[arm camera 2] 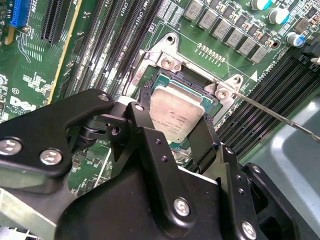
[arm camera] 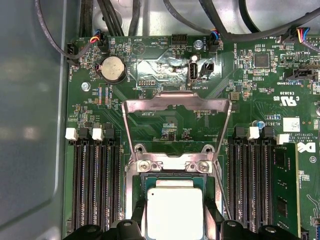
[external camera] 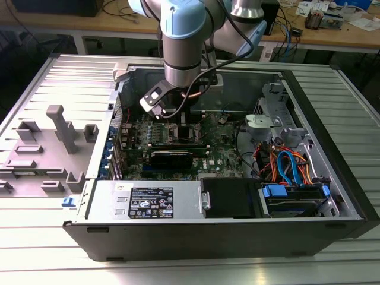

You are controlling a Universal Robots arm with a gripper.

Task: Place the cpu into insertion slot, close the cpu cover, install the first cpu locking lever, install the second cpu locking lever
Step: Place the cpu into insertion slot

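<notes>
The cpu (arm camera 2: 177,112) is a dull silver square sitting in or just over the insertion slot (arm camera 2: 186,80) on the green motherboard (external camera: 222,155). My gripper (arm camera 2: 175,122) reaches down over it, with one black finger (arm camera 2: 145,125) against each of two opposite edges, shut on the chip. In the first wrist view the cpu (arm camera: 175,210) lies between the fingertips of the gripper (arm camera: 175,231). The cpu cover (arm camera: 177,102) is swung open beyond the slot. A thin locking lever (arm camera 2: 280,117) stands raised beside the socket. In the exterior view the gripper (external camera: 181,119) is low inside the case.
Black memory slots (arm camera: 95,185) flank the socket on both sides, one holding a memory card (arm camera: 282,190). The open computer case (external camera: 350,196) has a power supply (external camera: 151,202), a drive bay with coloured cables (external camera: 291,169) and grey fixtures (external camera: 59,127) on the table.
</notes>
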